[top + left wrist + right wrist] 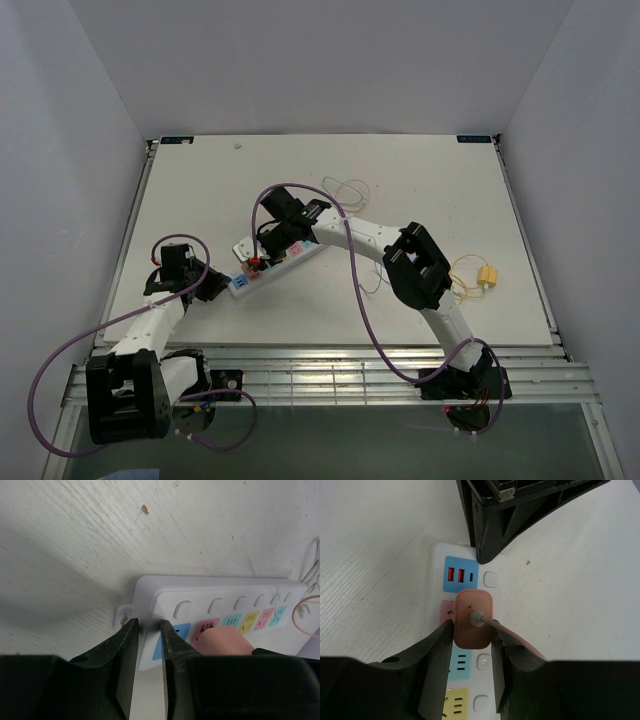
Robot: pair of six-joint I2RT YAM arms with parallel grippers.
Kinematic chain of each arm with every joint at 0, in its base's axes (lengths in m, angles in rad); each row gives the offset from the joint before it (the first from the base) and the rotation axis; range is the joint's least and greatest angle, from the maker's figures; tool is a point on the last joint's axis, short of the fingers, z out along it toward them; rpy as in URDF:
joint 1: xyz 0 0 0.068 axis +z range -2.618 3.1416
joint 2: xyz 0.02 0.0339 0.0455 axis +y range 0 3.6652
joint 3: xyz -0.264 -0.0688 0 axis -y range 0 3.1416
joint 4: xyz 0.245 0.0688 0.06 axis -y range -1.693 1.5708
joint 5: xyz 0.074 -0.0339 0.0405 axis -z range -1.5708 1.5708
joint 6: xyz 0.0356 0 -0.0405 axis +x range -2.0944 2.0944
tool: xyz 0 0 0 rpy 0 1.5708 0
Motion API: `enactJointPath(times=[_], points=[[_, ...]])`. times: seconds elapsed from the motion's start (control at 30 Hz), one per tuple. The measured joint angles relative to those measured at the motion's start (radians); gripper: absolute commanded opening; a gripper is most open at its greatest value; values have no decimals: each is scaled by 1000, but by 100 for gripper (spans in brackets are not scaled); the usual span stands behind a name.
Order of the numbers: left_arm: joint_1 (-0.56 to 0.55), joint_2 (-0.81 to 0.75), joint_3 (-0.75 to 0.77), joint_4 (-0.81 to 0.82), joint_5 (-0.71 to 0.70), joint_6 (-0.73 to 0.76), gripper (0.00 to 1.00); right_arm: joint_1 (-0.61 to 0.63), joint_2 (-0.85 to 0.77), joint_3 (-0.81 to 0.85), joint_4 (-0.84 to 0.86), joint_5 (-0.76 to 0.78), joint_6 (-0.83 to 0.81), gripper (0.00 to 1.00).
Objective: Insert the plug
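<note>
The plug (473, 620) is being clamped between the part-closed fingers of the right gripper (472, 631), over the pink socket of the power strip (438, 560) just beneath. Whether the narrowly parted left gripper (149, 626) is gripping the strip's end cannot be told. If the strip is being left free to slide, the pins could be jammed askew.

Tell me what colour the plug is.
The plug is salmon pink; the right wrist view shows it best.
</note>
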Motion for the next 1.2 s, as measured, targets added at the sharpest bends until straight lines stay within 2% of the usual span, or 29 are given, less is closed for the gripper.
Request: enactJointPath(times=[0.8,1.2], points=[[0,16,6,8,10,0,33,-42,17,-7,42,-42,113,8],[0,15,6,11,8,1,33,-18,14,-16,80,-2,151,8]])
